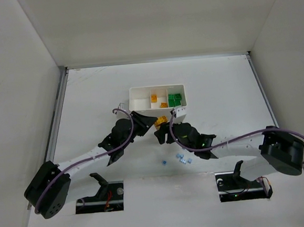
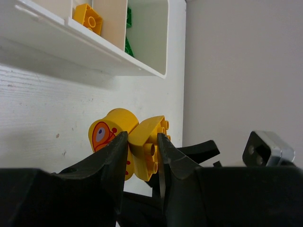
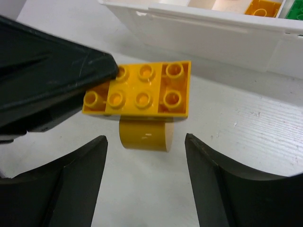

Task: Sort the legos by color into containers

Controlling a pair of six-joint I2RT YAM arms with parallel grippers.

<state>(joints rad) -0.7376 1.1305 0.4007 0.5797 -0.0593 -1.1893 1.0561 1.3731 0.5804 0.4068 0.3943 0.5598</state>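
Left gripper [image 2: 142, 142]: jaws closed tightly on a yellow-orange piece [image 3: 142, 90], one finger on each side of its studded part. Right gripper [image 3: 146, 142]: jaws spread wide, one on either side of the piece's rounded lower part. Neither jaw touches it and nothing is held.

Near field: a few light blue bricks [image 1: 182, 159], the smallest of the set, lie loose on the table [image 1: 87, 97] beside the right forearm. They are closer to the arm bases than either gripper.

Middle field: the yellow-orange piece sits between the two grippers, just short of the tray [image 1: 156, 86]. Its top is a flat face with two rows of four studs. Beneath that is a smooth, rounded, drum-like body. The left wrist view shows a printed orange oval with a pale centre on a curved face. One black left finger [image 3: 47, 80] covers the end of the studded face. Whether the piece touches the table cannot be told.

Far field: the white tray has three compartments side by side.
- The left compartment [image 1: 139, 100] shows only its white floor.
- The middle compartment [image 1: 160, 95] holds two yellow-orange bricks [image 1: 154, 98].
- The right compartment [image 1: 181, 90] holds a cluster of green bricks [image 1: 174, 99].

Both wrist views look across the tray's near wall and show the same yellow-orange and green contents.
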